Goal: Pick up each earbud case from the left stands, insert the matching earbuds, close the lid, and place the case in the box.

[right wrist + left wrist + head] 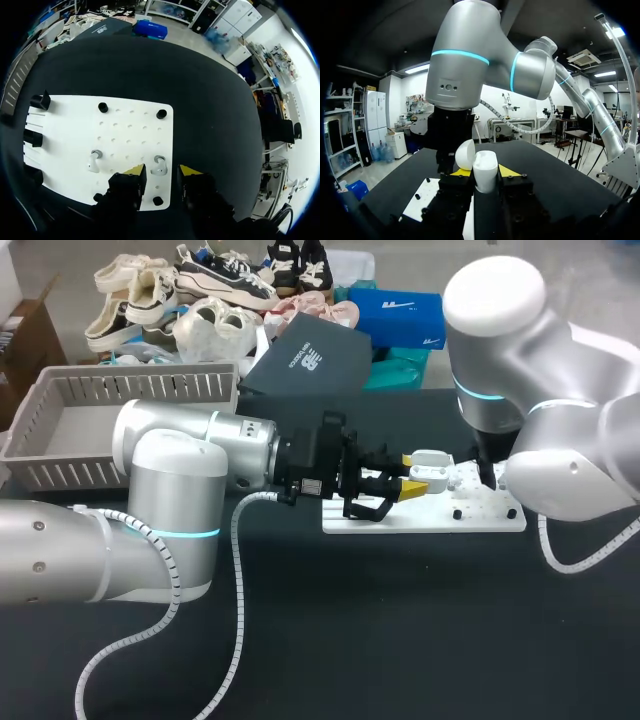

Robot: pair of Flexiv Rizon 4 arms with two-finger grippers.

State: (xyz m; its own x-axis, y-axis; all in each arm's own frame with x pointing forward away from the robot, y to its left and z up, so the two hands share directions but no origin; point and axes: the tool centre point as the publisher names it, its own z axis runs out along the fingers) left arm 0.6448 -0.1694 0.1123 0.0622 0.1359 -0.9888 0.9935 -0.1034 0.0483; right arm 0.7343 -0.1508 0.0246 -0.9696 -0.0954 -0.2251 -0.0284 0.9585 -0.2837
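My left gripper (405, 485) is shut on a white earbud case (432, 468), held well above the middle of the white board (480, 518). In the left wrist view the case (485, 172) stands between the yellow tips of the left gripper (484, 171), its lid (465, 154) tipped open. My right gripper (161, 171) hangs low over the board (75, 125), fingers apart on either side of a white earbud (159, 165). A second earbud (94, 160) lies further along the board. From the head view the right gripper (487, 478) is mostly hidden by its arm.
A grey slatted basket (60, 420) stands at the back left. Dark and blue shoe boxes (310, 360) and several shoes lie along the back edge. Black pegs (161, 114) and black stands (40, 101) rise from the board.
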